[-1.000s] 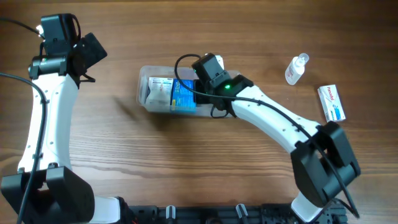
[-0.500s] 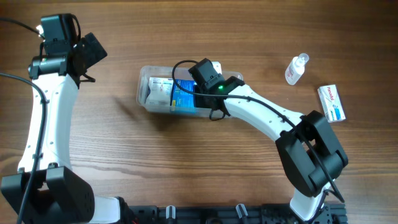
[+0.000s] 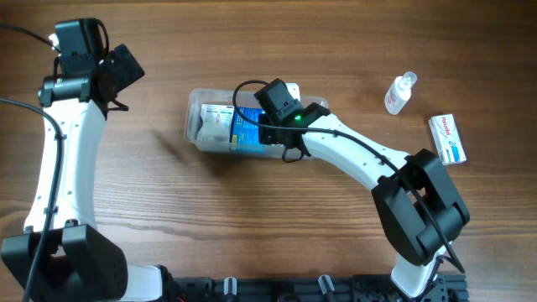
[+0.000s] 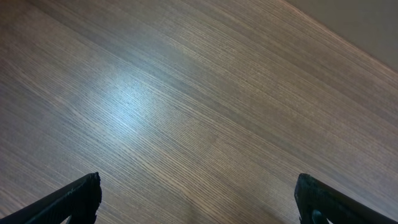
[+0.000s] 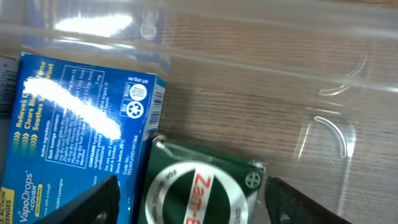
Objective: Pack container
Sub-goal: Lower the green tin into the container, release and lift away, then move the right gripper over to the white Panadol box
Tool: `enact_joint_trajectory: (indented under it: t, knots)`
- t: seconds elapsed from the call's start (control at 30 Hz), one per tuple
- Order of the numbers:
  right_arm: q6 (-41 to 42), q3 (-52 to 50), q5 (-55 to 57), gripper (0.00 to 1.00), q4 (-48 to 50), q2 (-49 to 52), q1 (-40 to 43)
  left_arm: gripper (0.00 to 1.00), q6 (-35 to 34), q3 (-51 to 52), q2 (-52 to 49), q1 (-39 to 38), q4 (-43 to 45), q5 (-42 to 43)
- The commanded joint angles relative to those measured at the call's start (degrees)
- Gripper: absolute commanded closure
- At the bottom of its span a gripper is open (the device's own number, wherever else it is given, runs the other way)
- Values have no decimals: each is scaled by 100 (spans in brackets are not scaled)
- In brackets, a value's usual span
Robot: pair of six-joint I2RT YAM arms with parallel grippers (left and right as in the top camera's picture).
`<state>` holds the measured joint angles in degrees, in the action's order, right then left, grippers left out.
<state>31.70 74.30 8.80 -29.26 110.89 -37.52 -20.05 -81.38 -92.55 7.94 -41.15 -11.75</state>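
The clear plastic container (image 3: pixel 195 126) lies mid-table; its wall also shows in the right wrist view (image 5: pixel 249 43). Inside it are a white box (image 3: pixel 216 122), a blue VapoDrops box (image 3: pixel 246 130) (image 5: pixel 81 124) and a green Zam-Buk box (image 5: pixel 199 190). My right gripper (image 3: pixel 270 126) (image 5: pixel 193 199) reaches down into the container. Its fingers stand open on either side of the green box, with small gaps. My left gripper (image 3: pixel 126 71) (image 4: pixel 198 199) is open and empty over bare wood at the far left.
A small clear spray bottle (image 3: pixel 399 92) lies at the right. A white and red box (image 3: pixel 447 138) lies beyond it near the right edge. The table is wood.
One second ago the right gripper was a little higher; it moved down over the container and is still opening. The left arm has not moved.
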Motion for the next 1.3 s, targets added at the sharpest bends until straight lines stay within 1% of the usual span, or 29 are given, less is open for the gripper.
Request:
enact_joint_trajectory:
  t: [0.0, 0.13, 0.27, 0.33, 0.43, 0.47, 0.57, 0.7, 0.8, 0.93, 1.0, 1.03, 1.13, 1.17, 1.27]
  knots:
    - [39, 105, 107, 22, 61, 35, -13, 0, 26, -39, 61, 22, 13, -33]
    - [28, 105, 107, 22, 107, 35, -13, 0, 26, -39, 61, 22, 13, -33]
    - [-221, 140, 107, 22, 72, -136, -13, 0, 26, -39, 61, 22, 13, -33]
    - [-308, 201, 107, 23, 15, -417, -13, 0, 26, -39, 61, 22, 13, -33]
    - [-319, 243, 131, 22, -94, -1123, 42, 0, 26, -39, 61, 22, 13, -33]
    - [-319, 243, 140, 23, -299, -1593, 155, 0, 26, -39, 61, 22, 13, -33]
    - [-321, 243, 334, 22, -857, -2212, 470, 0, 26, -39, 61, 22, 13, -33]
    - [-396, 240, 793, 20, -2151, -2929, 1416, 0, 26, -39, 61, 22, 13, -33]
    - [-883, 225, 761, 18, -2667, -3029, 2356, 0, 26, -39, 61, 22, 13, -33]
    - [-1405, 208, 575, 15, -2623, -2968, 3001, 0, 26, -39, 61, 22, 13, -33]
    - [-1849, 208, 579, 12, -2343, -2946, 3274, 0, 26, -39, 61, 22, 13, -33]
    - [-1919, 208, 579, 9, -2216, -2946, 3370, 0, 26, -39, 61, 22, 13, -33]
    - [-1974, 208, 570, 6, -1921, -2929, 3639, 0, 26, -39, 61, 22, 13, -33]
    - [-2028, 208, 529, 4, -1862, -2887, 3703, 0, 26, -39, 61, 22, 13, -33]
    - [-2785, 208, -74, 2, -1674, -2651, 3746, 0, 26, -39, 61, 22, 13, -33]
